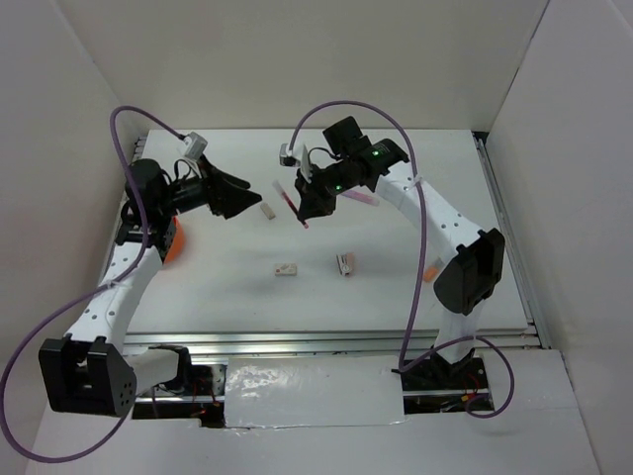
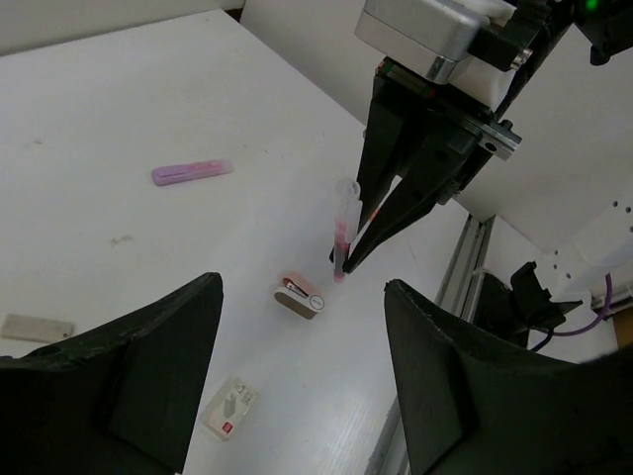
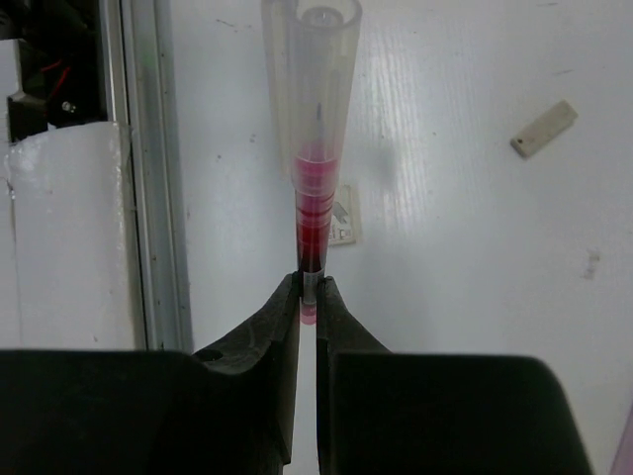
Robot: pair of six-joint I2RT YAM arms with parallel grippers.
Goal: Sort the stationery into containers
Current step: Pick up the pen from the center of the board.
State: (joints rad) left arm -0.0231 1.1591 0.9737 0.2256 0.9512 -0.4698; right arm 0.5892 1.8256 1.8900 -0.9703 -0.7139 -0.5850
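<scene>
My right gripper is shut on the lower end of a red pen with a clear cap, held above the table's middle. The left wrist view shows that pen hanging slanted from the right gripper. My left gripper is open with nothing between its fingers, at the left of the table. The orange-red tub sits under the left arm, mostly hidden. A lilac pen lies behind the right gripper. White eraser blocks lie on the table.
A small tan and white block stands near the middle, also below the pen. An orange bit lies by the right arm. White walls close in the table, and a metal rail runs along its near edge.
</scene>
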